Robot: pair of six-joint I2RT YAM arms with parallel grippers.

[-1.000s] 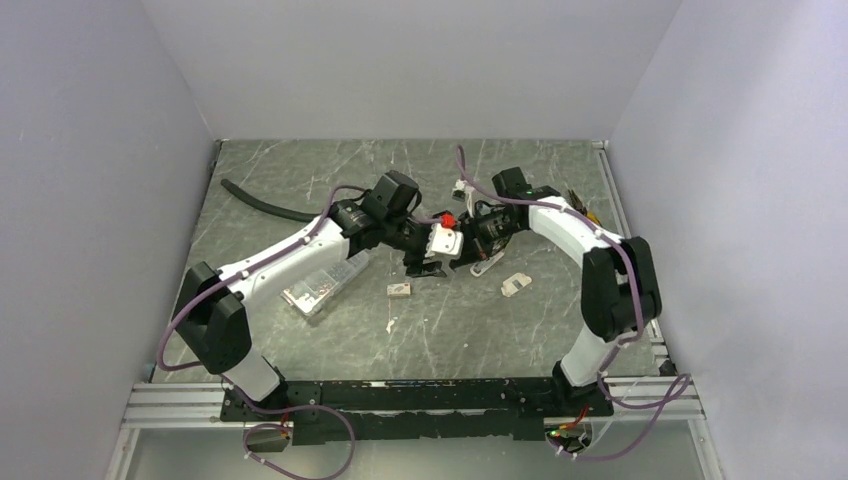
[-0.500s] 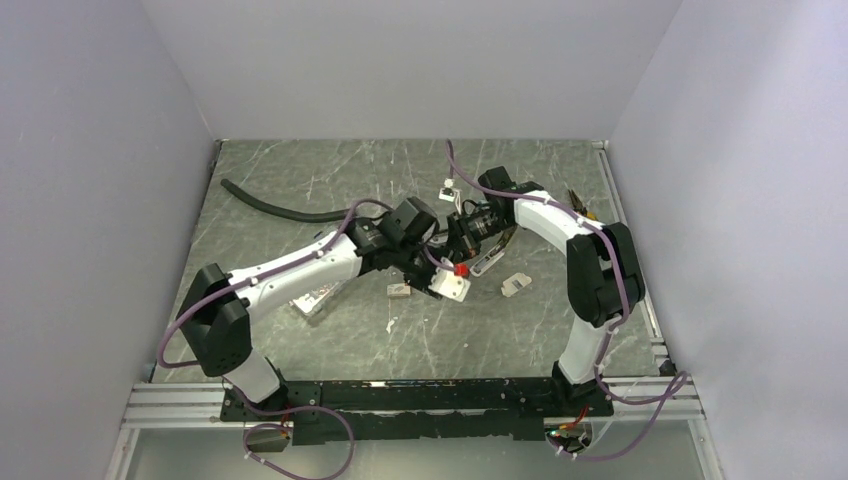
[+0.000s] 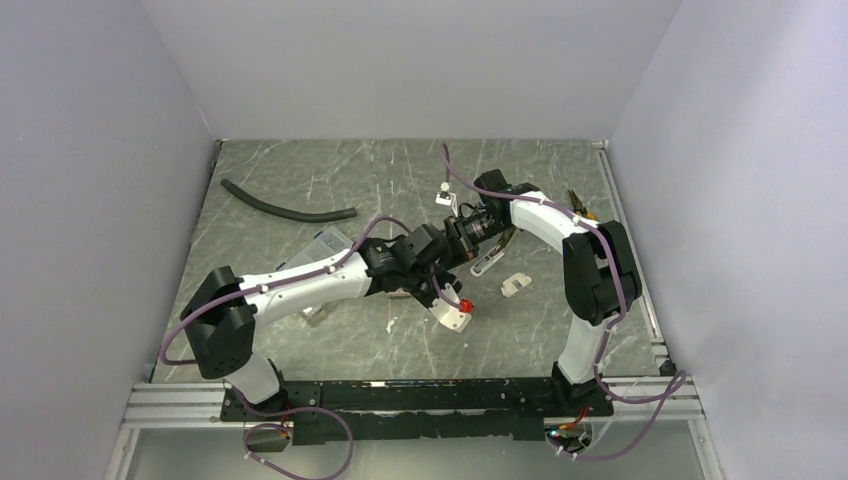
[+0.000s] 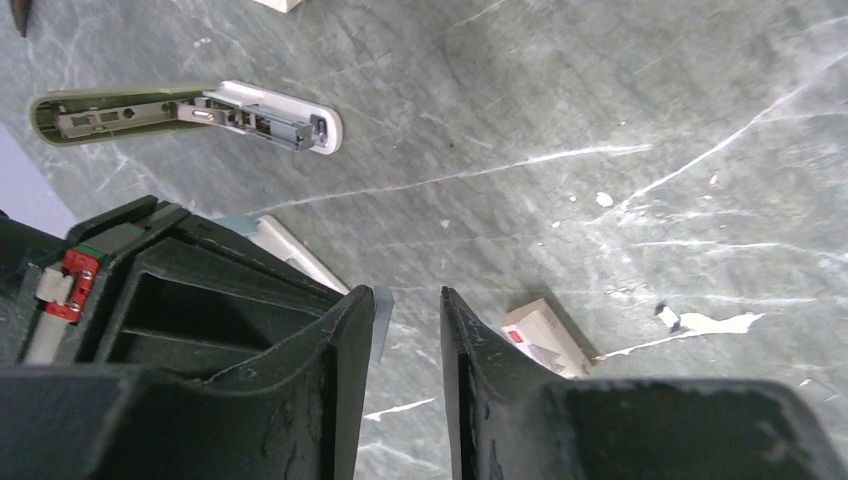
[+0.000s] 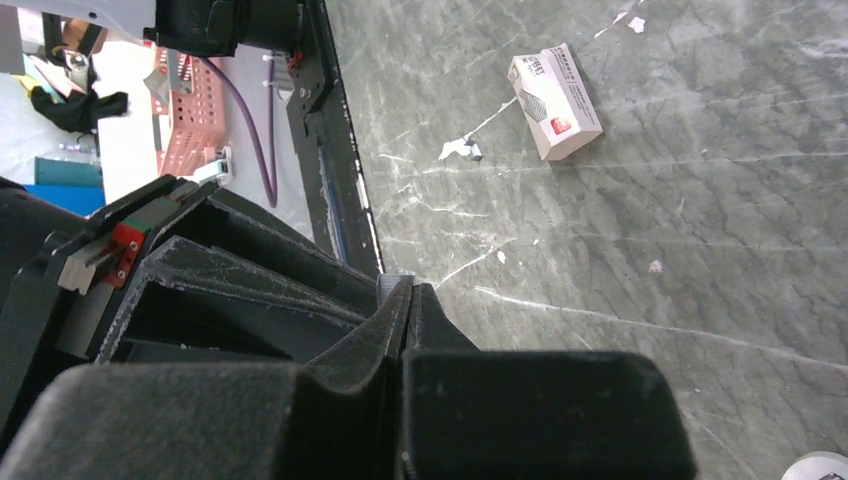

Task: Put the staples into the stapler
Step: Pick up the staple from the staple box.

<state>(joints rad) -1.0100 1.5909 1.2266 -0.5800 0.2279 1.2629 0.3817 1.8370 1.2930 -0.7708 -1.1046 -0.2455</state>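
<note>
Left hand (image 4: 405,300) sits low over the counter (image 4: 600,100), its fingers a narrow gap apart with the end of a grey staple strip between them. The staples box (image 4: 545,340) lies flat just outside one finger, partly cut off by it, and from above it is hidden under the left arm. Right hand (image 5: 408,290) is pressed together on the staple strip; around are the stapler (image 4: 190,115) lying open well apart from the box, a paper scrap (image 4: 700,322) near the box, a hose (image 3: 285,208) at back left, and a clear case (image 3: 325,242) mostly behind the left arm.
</note>
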